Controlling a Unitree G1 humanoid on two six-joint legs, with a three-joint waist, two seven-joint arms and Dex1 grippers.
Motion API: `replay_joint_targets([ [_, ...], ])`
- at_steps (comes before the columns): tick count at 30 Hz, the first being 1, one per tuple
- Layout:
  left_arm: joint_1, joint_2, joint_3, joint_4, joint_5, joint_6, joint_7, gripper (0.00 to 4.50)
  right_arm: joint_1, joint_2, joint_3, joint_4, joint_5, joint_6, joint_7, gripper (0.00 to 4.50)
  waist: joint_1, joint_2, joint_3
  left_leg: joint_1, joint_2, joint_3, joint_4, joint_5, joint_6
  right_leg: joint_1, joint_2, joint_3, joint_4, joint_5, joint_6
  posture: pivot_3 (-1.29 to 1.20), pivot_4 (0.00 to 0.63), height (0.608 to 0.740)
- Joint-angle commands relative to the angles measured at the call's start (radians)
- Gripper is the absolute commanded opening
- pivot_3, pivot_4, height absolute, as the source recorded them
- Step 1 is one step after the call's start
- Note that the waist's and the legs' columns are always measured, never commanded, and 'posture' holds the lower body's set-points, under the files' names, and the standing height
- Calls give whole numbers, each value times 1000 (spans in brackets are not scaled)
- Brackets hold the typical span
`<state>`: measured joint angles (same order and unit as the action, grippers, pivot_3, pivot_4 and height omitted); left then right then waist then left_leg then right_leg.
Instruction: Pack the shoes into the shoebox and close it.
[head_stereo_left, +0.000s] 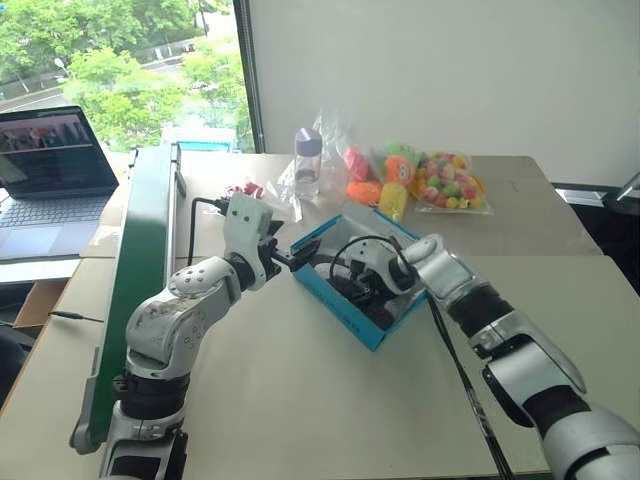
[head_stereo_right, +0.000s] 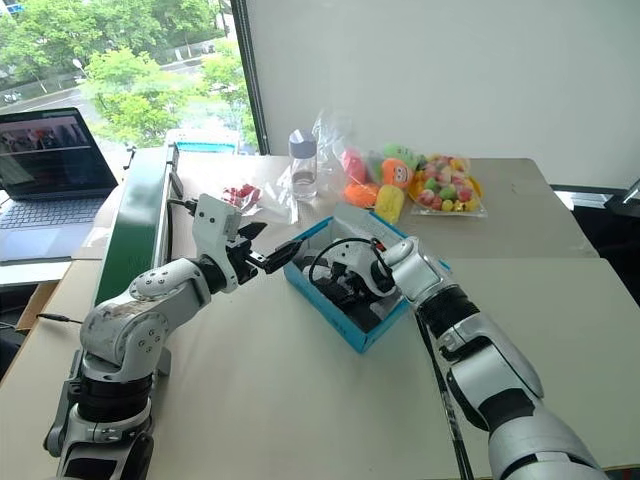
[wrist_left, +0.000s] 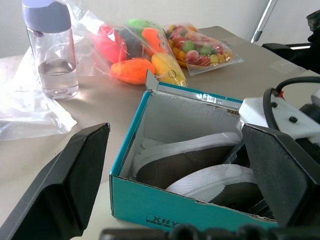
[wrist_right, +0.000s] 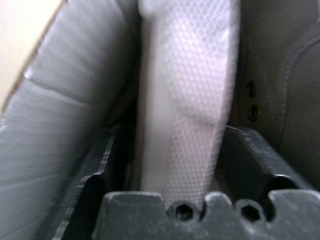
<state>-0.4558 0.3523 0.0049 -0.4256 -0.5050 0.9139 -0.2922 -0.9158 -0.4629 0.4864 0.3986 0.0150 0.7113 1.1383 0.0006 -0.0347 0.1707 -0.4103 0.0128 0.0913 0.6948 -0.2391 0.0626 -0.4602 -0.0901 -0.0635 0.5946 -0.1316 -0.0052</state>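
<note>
Shoebox (wrist_left: 150, 210) looks like matte teal cardboard, shoes (wrist_left: 200, 165) dull fabric with textured mesh soles, desk (head_stereo_left: 300, 400) smooth matte beige.

2 shoes (wrist_left: 190, 162), both in 1 teal shoebox (wrist_left: 150, 212). 1 water bottle (wrist_left: 50, 50) at the box's 11 o'clock. 1 clear bag of plush toys (head_stereo_left: 445, 180) and 1 of colourful sweets at its 1 o'clock. 1 laptop (head_stereo_left: 50, 165), 1 green conveyor (head_stereo_left: 140, 250) at 9 o'clock.
</note>
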Motion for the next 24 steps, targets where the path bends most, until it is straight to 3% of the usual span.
replay_joint_targets([
  [1, -23, -3, 7, -10, 12, -35, -7, 4500, -49, -56, -117, -211, 108, 196, 56, 4456, 1, 0, 0, -1, 0, 0, 0, 2, 4, -1, 0, 0, 0, 0, 0, 0, 150, 740],
  [6, -31, 4, -10, 6, 15, -39, -37, 4500, -110, -121, -326, -350, 240, 427, 3, 4456, 3, 0, 0, -5, 0, 0, -1, 2, 4, -4, -1, -1, 0, 0, -1, 0, 150, 740],
  [10, -54, 45, -50, 9, 7, -39, -116, 4500, -61, -233, -443, -439, 300, 522, -33, 4456, 18, 0, 0, -5, 0, -1, 0, -1, -1, -4, -1, -2, -1, -1, -3, 0, 150, 740],
  [14, -88, 102, -80, 17, -26, -36, -240, 4500, 83, -359, -599, -572, 383, 627, -60, 3381, 29, 0, 0, -8, 0, 0, 0, -3, 0, -5, -2, -2, -3, -2, -3, 0, 150, 740],
  [20, -200, 247, -190, 127, 11, -109, -518, 4500, 399, -476, -761, -768, 450, 657, -104, 1338, 22, 0, 0, -11, -1, 1, 0, 0, 7, -9, -1, -1, -2, -3, 0, 0, 150, 740],
  [22, -236, 264, -215, 164, 36, -140, -558, 4500, 539, -464, -862, -793, 493, 669, -93, 582, 23, 0, 0, -11, 0, 1, 0, 1, 7, -9, -1, -1, -1, -3, 0, 0, 150, 740],
  [24, -265, 269, -227, 187, 36, -136, -592, 4500, 668, -368, -1020, -788, 559, 671, -88, 40, 26, 0, 0, -10, 0, 0, 1, 1, 7, -8, 0, -1, -1, -3, -1, 0, 150, 740],
])
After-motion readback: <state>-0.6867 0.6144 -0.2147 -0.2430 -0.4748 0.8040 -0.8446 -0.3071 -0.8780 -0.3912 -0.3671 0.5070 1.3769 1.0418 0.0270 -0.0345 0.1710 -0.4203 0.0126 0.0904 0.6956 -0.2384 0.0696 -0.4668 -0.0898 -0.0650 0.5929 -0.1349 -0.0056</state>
